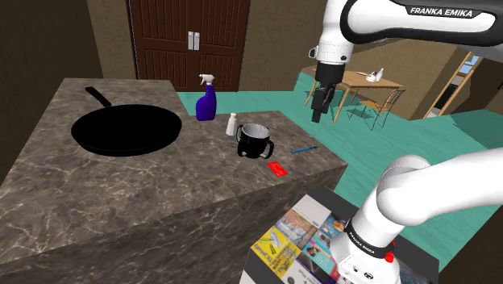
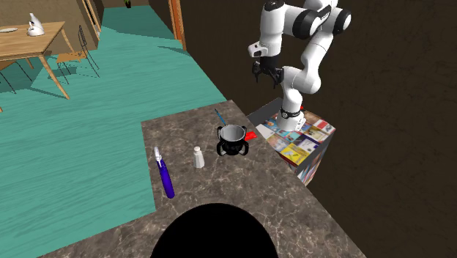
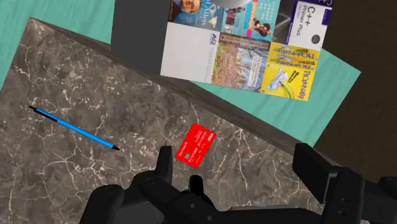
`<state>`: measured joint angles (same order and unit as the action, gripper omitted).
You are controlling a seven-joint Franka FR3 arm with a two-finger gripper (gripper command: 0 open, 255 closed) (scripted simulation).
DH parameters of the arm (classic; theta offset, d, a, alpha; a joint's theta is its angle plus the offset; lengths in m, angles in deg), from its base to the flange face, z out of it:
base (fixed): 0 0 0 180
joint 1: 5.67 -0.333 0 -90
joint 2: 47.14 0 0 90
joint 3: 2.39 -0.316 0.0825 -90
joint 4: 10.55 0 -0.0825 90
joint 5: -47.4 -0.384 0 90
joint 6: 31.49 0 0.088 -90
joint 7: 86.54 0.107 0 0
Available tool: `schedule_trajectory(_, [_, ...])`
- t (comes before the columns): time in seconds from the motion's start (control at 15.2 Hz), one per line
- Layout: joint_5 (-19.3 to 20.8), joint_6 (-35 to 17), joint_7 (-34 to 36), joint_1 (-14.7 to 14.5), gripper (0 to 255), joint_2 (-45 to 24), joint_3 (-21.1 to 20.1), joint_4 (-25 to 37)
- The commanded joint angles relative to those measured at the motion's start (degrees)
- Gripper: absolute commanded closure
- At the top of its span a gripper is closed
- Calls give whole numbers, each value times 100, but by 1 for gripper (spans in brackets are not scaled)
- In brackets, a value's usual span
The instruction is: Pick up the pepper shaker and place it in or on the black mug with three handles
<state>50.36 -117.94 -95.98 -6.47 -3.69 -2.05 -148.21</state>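
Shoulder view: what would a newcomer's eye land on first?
The big round black frying pan dominates the dark marbled counter at the shoulder view's left. Near the counter's middle stand a glossy black mug with handles, a small white shaker close beside it, and a blue spray bottle. The open all-black gripper hangs high above, with a flat red card below it.

A dark marbled counter (image 1: 161,185) is carrying six things. A black pan (image 1: 125,129) is sitting at the shoulder view's left. A blue spray bottle (image 1: 206,103) is standing upright near a white shaker (image 1: 232,124), itself standing just beside a black mug (image 1: 255,142). A blue pen (image 1: 303,149) and a red card (image 1: 277,168) are lying apart near the counter's corner.
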Motion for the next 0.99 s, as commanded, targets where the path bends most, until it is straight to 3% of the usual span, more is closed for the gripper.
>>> schedule_trajectory(0.0, [0, 0, 0, 0, 0, 0, 0, 0])
schedule_trajectory(0.46, [33, -1019, 113, 35, 0, -1501, 5, 544])
schedule_trajectory(0.92, [70, -1708, 213, 70, 0, -3040, 14, 1457])
